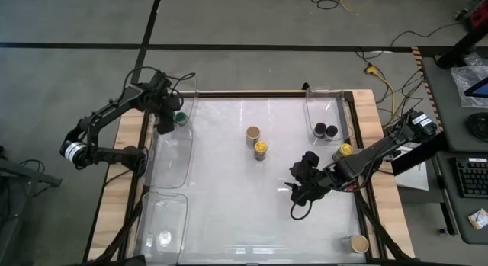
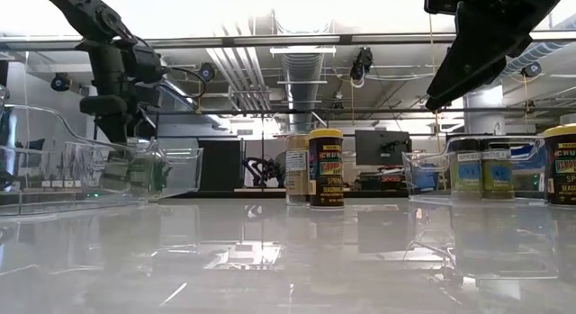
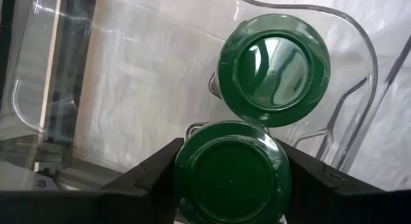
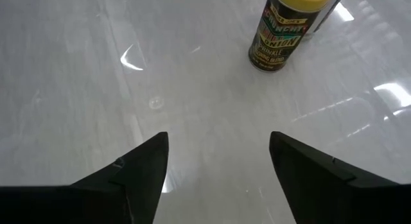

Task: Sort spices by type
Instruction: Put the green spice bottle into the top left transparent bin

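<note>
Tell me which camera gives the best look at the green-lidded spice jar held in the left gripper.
The left wrist view: the held green-lidded spice jar fills the picture between the left gripper's fingers, beside a second green-lidded jar. The high view shows only a green speck under the gripper; the low view blurs it behind the clear plastic bin; the right wrist view misses it.

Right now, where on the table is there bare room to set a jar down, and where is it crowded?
Bare: the tabletop between the left bins and the open right claw, below the two centre jars. Crowded: the top-left bin corner, where the left claw grips a green-lidded jar beside another, and the right bin holding black-lidded jars.
</note>
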Robot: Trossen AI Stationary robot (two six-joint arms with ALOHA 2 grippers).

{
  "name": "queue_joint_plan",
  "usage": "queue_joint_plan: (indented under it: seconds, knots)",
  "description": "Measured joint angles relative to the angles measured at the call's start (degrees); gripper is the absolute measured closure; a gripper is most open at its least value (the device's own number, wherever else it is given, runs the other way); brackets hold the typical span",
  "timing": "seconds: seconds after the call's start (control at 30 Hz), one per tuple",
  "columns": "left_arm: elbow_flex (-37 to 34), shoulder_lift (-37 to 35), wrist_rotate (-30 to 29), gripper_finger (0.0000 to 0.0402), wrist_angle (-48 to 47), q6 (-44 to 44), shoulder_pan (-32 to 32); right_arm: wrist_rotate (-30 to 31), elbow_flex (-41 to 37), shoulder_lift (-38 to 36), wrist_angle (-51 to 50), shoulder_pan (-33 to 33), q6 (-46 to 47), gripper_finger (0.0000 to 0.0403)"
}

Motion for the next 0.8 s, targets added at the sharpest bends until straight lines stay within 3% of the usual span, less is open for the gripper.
queue_joint_plan:
  seconds: [0.8]
  knots:
    - [0.3, 2.4, 0.3, 0.0213, 0.2, 2.1, 0.0, 0.0, -0.1, 0.0, 0.0, 0.0, 0.5, 0.0148]
